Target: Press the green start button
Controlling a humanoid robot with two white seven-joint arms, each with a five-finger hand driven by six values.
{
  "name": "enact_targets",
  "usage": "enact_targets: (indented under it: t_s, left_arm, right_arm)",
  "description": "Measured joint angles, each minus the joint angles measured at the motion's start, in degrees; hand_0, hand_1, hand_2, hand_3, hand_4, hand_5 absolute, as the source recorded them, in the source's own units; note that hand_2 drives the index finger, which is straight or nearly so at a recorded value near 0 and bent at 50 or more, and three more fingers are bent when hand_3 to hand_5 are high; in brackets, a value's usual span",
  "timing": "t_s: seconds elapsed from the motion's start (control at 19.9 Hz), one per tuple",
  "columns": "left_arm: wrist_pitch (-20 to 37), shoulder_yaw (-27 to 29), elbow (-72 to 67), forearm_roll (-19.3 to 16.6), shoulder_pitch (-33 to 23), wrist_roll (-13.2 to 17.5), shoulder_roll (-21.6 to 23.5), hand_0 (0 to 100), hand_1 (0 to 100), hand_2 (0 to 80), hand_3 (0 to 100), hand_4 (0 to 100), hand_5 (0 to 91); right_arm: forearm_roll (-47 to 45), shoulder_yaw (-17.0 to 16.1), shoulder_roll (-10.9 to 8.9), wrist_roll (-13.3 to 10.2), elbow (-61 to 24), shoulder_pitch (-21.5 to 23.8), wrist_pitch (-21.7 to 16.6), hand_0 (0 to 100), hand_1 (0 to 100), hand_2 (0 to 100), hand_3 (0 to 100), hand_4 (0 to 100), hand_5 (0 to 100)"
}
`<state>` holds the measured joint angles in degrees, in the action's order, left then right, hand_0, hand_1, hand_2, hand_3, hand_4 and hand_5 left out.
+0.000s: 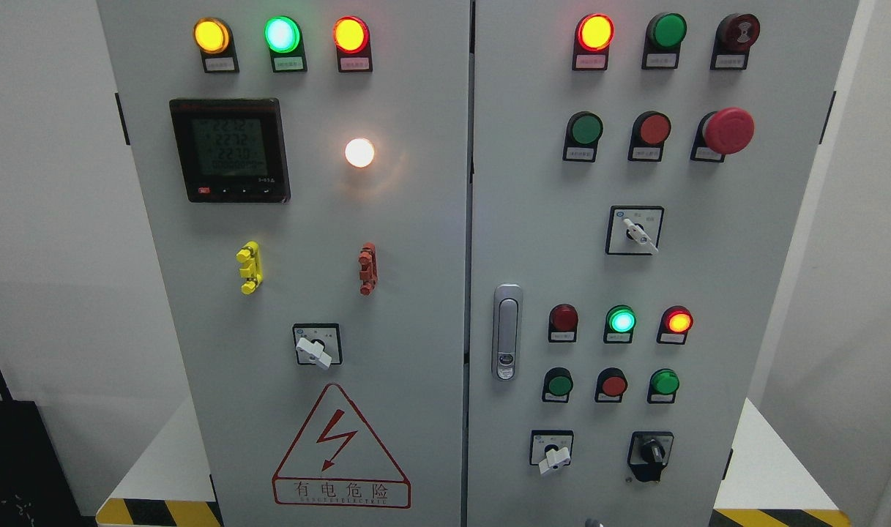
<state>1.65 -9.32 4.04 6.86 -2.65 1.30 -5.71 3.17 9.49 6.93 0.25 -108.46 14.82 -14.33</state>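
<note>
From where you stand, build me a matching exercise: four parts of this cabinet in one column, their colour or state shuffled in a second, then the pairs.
Column one:
1. mushroom emergency button
2. digital meter
3. door handle
4. warning triangle

Column two:
A. silver, upright
B. red, sticking out
C. red outline, lightning bolt
D. black frame, lit screen

Pairs: 1-B, 2-D, 3-A, 4-C. Only the tip of a robot hand is in view.

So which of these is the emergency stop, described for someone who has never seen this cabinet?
Look at the right-hand door of the grey electrical cabinet, second row of controls from the top. The emergency stop ends that row on the right, beside a flat red button. Its large red mushroom cap sticks out far further than any neighbour.
</note>
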Motion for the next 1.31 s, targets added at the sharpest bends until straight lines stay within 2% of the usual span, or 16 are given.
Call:
enact_targets:
  t_s: [0.35,0.8,1.11,1.31]
  left_arm:
    - [0.0,0.0,0.0,0.0,0.0,0.0,0.0,12,56,0.0,0,0,0.0]
    - [0.0,0.0,0.0,0.0,-0.01,0.0,0.0,12,56,0.0,0,0,0.0]
    - [0.0,0.0,0.0,0.0,0.0,0.0,0.0,12,56,0.0,0,0,0.0]
    - [0.0,0.0,0.0,0.0,0.0,0.0,0.0,12,56,0.0,0,0,0.0]
  right_arm:
    - [0.89,-0.41,-0.01,0.14,0.13,-1.41,-0.96,6,16,0,0,0,0]
    - [8.69,-2.48,0.07,0.48,1.2,-4.43,-4.7,10,23,0,0,0,0]
    - [16.81,-5.05,0.16,-1.23,1.56,-7.09,-6.08,15,25,0,15,16,0]
    - [23.14,-6.38,0.19,-1.94,1.76,-8.65,-8.0,18,26,0,26,26,8]
